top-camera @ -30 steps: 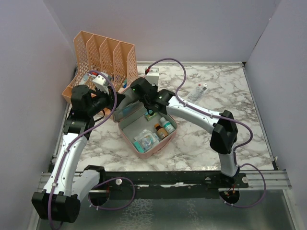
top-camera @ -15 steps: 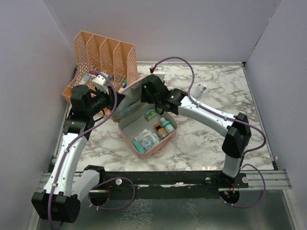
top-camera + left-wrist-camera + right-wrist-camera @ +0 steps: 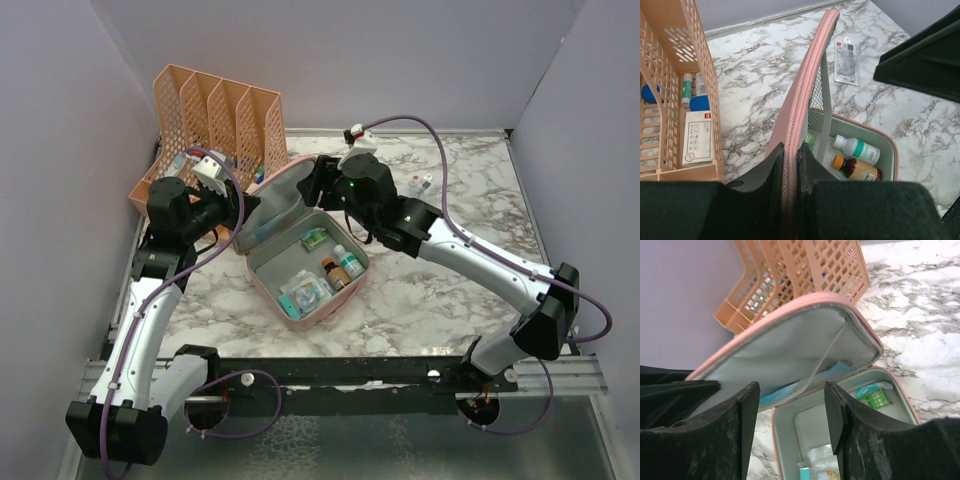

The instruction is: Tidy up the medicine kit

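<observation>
The pink medicine kit [image 3: 300, 320] lies open in the middle of the marble table. Its lid [image 3: 280, 205] stands raised. My left gripper [image 3: 240, 215] is shut on the lid's zip edge [image 3: 810, 90] and holds it up; the fingers [image 3: 765, 170] pinch the rim. The base holds a white bottle [image 3: 857, 149], a brown bottle [image 3: 857, 169], a green packet [image 3: 315, 238] and small packets at the front. My right gripper [image 3: 318, 180] is open and empty, just in front of the lid's far corner. Between its fingers [image 3: 840, 420] show the grey-green lining [image 3: 790, 345] and a blue packet [image 3: 835, 372] in the mesh pocket.
The orange perforated file rack [image 3: 215, 125] stands at the back left, close behind the lid, with small boxes and tubes inside [image 3: 697, 137]. A clear blister packet [image 3: 418, 188] lies on the table at the back right. White walls close in the sides.
My right gripper has drawn up and back out of the open case to the lid's far corner, its arm swinging to the right. The left gripper and the lid have not moved.
</observation>
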You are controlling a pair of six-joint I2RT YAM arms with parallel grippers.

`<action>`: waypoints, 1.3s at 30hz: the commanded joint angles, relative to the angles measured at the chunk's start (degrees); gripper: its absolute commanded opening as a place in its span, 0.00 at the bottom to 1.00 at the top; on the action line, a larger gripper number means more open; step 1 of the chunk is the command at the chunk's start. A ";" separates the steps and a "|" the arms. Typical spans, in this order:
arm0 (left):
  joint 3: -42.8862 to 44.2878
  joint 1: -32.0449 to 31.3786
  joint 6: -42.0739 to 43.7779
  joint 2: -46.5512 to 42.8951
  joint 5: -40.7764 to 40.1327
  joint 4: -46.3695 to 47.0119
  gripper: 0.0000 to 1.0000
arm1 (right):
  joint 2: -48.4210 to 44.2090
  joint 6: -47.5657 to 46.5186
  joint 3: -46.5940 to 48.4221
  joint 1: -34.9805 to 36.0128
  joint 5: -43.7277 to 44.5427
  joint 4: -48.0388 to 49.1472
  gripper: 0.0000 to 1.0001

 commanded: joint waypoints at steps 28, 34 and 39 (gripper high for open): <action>2.03 0.24 -0.66 -1.20 22.57 -0.38 0.48 | 2.89 18.78 -1.13 -0.56 -2.06 9.35 0.62; 2.21 0.27 -3.45 -1.95 24.74 -0.45 0.57 | -1.59 18.72 -8.46 -0.59 -0.03 12.97 0.61; 3.60 0.24 -4.82 -1.97 20.09 -2.79 0.59 | -5.38 19.61 -12.72 -0.56 -0.07 9.71 0.55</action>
